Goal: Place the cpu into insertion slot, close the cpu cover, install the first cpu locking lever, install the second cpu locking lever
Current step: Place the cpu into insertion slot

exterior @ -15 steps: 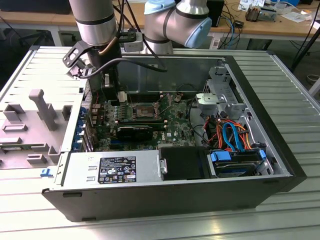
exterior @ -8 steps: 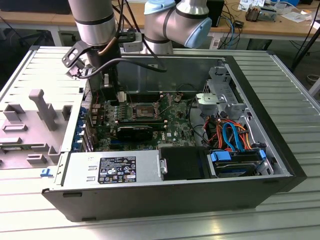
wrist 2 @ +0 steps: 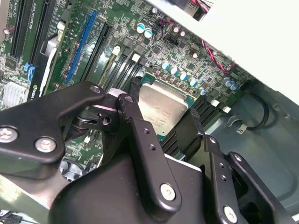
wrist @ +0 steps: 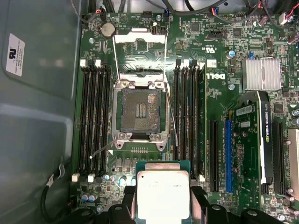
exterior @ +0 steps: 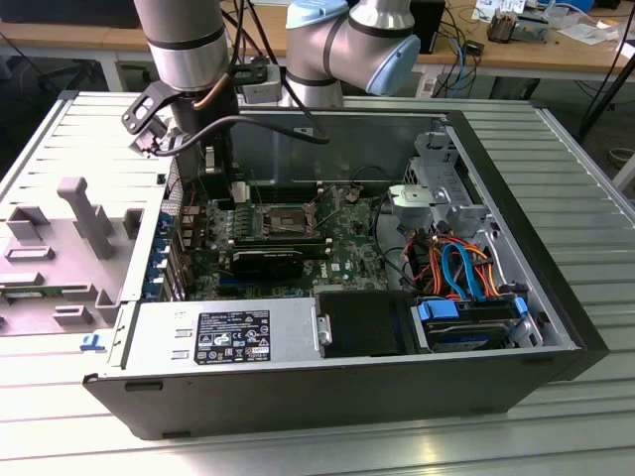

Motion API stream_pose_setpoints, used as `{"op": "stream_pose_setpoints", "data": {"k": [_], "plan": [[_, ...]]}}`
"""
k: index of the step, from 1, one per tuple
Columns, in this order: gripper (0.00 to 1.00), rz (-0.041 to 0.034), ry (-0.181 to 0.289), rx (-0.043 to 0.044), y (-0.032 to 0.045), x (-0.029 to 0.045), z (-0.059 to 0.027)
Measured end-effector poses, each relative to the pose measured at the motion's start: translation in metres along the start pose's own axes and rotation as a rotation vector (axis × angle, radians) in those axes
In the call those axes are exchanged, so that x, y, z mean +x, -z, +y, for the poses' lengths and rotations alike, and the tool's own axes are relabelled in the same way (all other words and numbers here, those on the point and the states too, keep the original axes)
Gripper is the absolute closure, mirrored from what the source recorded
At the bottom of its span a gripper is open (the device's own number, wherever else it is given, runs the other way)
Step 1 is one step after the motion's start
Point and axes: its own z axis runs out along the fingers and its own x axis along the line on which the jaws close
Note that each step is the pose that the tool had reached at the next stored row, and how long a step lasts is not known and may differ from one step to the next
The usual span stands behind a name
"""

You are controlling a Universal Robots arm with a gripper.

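My gripper (wrist: 162, 205) is shut on the cpu (wrist: 161, 192), a flat silver-topped square on a green base, pinched at two opposite edges by the black fingers (wrist: 198, 207). In the second wrist view the cpu (wrist 2: 161, 109) hangs above the green board between the fingers (wrist 2: 135, 112) of the gripper (wrist 2: 163, 119). The insertion slot (wrist: 140, 109) lies open and bare, a short way beyond the cpu. Its cpu cover (wrist: 140, 51) stands swung up at the far end. Two thin wire levers (wrist: 171, 116) are released beside it. In the exterior view the gripper (exterior: 220, 183) hovers beside the insertion slot (exterior: 288, 220).
Long memory slots (wrist: 96, 116) flank the socket on both sides. A black expansion card (wrist: 261, 135) and a finned heatsink (wrist: 261, 73) sit further off. The open case (exterior: 556, 317) holds a power supply (exterior: 223, 337), drive cage (exterior: 437, 193) and coloured cables (exterior: 456, 268).
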Motion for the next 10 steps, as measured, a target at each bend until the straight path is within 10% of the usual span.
{"op": "stream_pose_setpoints", "data": {"k": [10], "plan": [[0.45,0.0000,0.000,0.0000,-0.0003,0.0001,-0.0019]]}}
